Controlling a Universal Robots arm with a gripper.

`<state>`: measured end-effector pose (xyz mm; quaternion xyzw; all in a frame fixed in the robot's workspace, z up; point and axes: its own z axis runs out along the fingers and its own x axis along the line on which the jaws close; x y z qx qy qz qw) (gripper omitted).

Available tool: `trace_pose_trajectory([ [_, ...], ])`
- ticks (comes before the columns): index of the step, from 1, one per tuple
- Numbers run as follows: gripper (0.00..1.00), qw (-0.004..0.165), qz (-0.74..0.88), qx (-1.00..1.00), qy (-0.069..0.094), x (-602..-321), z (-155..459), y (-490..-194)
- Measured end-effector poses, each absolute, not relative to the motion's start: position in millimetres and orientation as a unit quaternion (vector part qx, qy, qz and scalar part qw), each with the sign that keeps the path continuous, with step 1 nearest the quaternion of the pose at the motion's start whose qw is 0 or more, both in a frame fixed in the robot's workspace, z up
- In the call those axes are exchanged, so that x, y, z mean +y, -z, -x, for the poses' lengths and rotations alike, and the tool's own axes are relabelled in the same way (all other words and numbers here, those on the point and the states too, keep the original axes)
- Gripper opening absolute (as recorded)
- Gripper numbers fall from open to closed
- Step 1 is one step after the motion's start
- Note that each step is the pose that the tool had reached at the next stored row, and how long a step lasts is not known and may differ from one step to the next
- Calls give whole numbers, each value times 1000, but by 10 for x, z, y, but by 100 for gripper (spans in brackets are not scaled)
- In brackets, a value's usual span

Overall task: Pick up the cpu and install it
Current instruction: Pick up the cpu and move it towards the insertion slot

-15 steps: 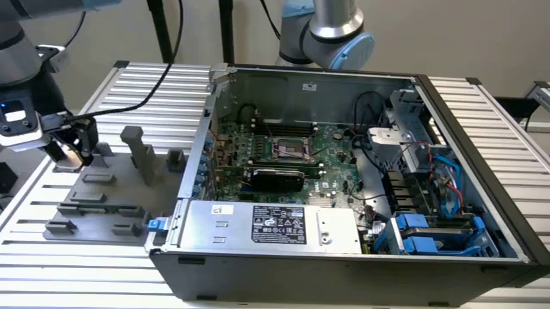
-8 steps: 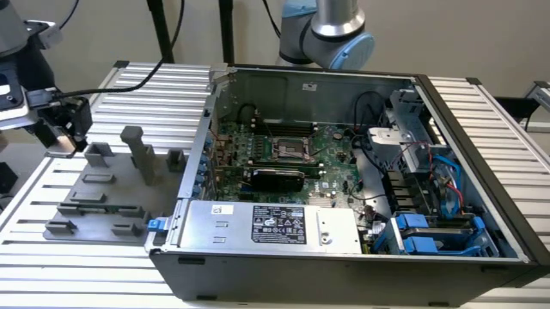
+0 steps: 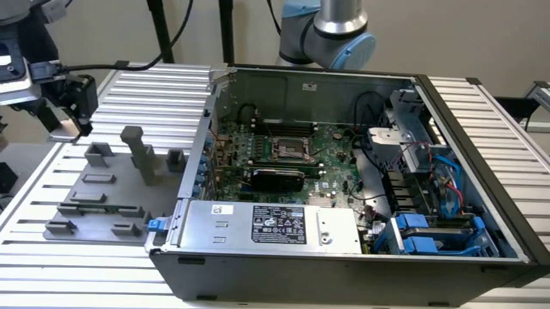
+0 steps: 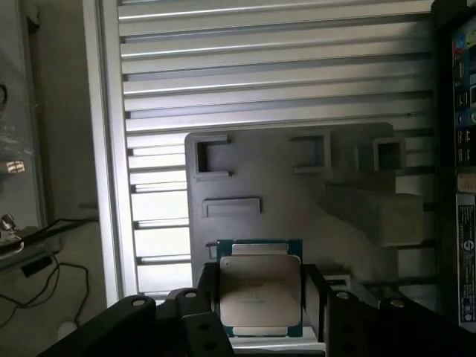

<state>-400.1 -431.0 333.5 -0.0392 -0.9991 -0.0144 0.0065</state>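
Clamping cpu [image 4: 260,286] btwn both fingers [image 4: 207,297] of gripper [image 3: 66,129], pinched on two opposite edges, silvery top toward wrist cam, green rim showing round it. Hanging clear above grey fixture plate [image 3: 94,209], apart from it, over slatted table [image 3: 154,84], off to the ext. view's left of case [image 3: 468,122]. Reads as pick-up done and install not yet begun, so judged as the carry stage, approx a third to half through the job. Seeing socket [image 3: 290,147] on green mobo [image 3: 331,164] deep inside case, well apart from gripper, w/ case wall btwn the two and dark cables [image 3: 369,109] near the board's far side. Can't tell whether socket frame is open or shut, nor which corner of cpu carries the key mark. By judgement, calls for: travel up and over case wall w/o clipping it, chip kept flat, square alignment w/ socket frame, correct rotation, then a slow straight-down set w/ no sliding, since contacts likely bend easily. Risks a tilt or slip if hold on those thin edges is light; worth checking socket is ready to receive before lowering.
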Motion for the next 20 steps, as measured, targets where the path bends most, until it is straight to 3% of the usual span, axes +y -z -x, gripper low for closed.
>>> trace_pose_trajectory([
  [9,55,7,39,-999,14,-4310,3593,-3700],
  [20,55,7,39,-999,14,-4309,3093,-3832],
])
